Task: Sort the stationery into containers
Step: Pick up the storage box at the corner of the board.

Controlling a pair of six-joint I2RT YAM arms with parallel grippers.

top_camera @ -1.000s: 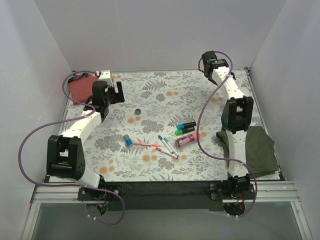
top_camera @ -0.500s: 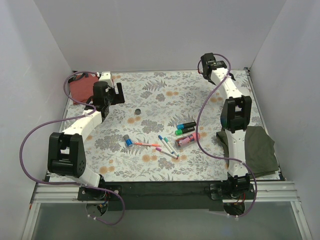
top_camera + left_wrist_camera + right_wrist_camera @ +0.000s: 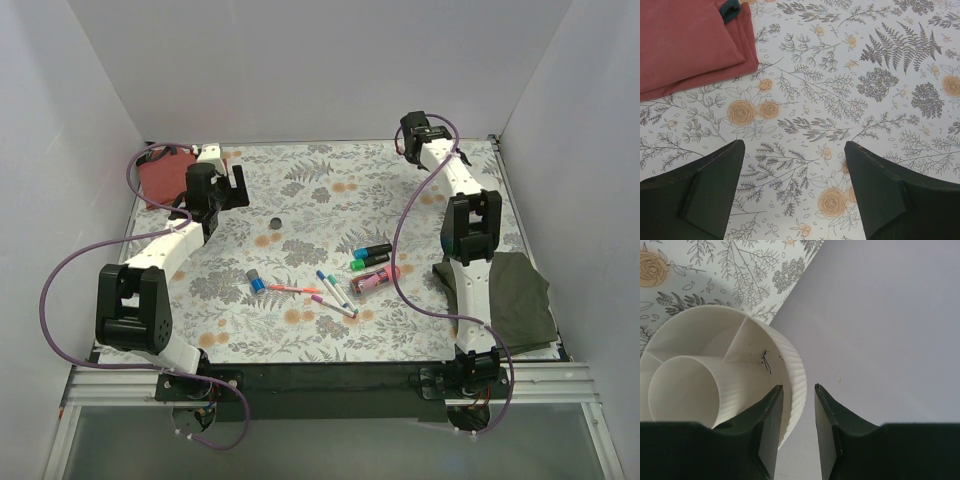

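Observation:
The white tub (image 3: 792,367) with inner dividers stands at the table's far right corner, next to the wall. My right gripper (image 3: 798,386) straddles its ribbed rim, one finger inside and one outside with a small gap, and is not clamped. In the top view the gripper (image 3: 420,133) hides the tub. My left gripper (image 3: 794,145) is open and empty over bare table beside the red pouch (image 3: 685,45), far left (image 3: 160,178). Mid-table lie thin pens (image 3: 335,292), two highlighters (image 3: 372,256), a pink tube (image 3: 372,280), a blue-grey cylinder (image 3: 256,280) and a dark cylinder (image 3: 277,223).
A dark green cloth (image 3: 510,295) lies at the table's right edge beside the right arm's base. White walls close the table at the back and both sides. Purple cables loop off both arms.
My right gripper has shifted slightly left and down at the far right corner. The left arm and the stationery have not moved.

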